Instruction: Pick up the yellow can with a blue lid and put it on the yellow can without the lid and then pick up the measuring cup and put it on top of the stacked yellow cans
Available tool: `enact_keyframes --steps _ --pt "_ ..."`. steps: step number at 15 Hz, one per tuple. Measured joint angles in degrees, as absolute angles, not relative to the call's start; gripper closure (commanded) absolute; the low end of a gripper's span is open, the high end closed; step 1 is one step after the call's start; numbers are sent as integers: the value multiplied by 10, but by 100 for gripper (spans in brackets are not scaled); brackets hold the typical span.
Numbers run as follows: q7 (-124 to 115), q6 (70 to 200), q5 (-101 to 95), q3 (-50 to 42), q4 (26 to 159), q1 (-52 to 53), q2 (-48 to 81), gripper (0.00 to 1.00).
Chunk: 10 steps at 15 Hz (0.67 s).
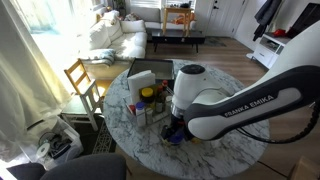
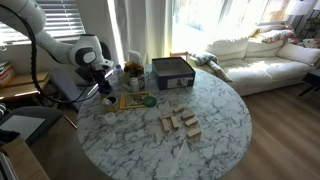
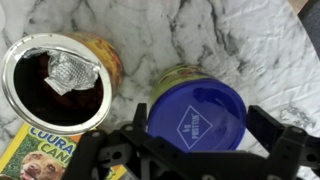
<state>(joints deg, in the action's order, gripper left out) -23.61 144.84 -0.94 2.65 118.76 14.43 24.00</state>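
In the wrist view the yellow can with a blue lid (image 3: 197,118) stands upright on the marble table, right under my gripper (image 3: 200,128). The gripper is open, one finger on each side of the lid, with small gaps. The yellow can without the lid (image 3: 58,80) stands just left of it, dark inside with a torn foil flap. In both exterior views the gripper (image 1: 175,126) (image 2: 107,90) is low over the table, with the blue lid (image 2: 108,100) showing beneath it. I cannot make out the measuring cup for certain.
A picture book (image 3: 35,155) (image 2: 135,100) lies next to the cans. A dark box (image 2: 172,72) (image 1: 140,78) stands at the table's far side. Several wooden blocks (image 2: 178,123) lie mid-table. A wooden chair (image 1: 85,80) stands beside the round table (image 2: 225,130).
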Motion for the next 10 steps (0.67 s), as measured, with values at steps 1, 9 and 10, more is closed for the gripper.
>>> enact_keyframes --steps 1,9,10 --pt "-236 1448 -9 27 1188 144 240 0" --pt "-229 1448 14 31 1187 138 244 0" --pt "-227 1448 16 31 1187 138 244 0"
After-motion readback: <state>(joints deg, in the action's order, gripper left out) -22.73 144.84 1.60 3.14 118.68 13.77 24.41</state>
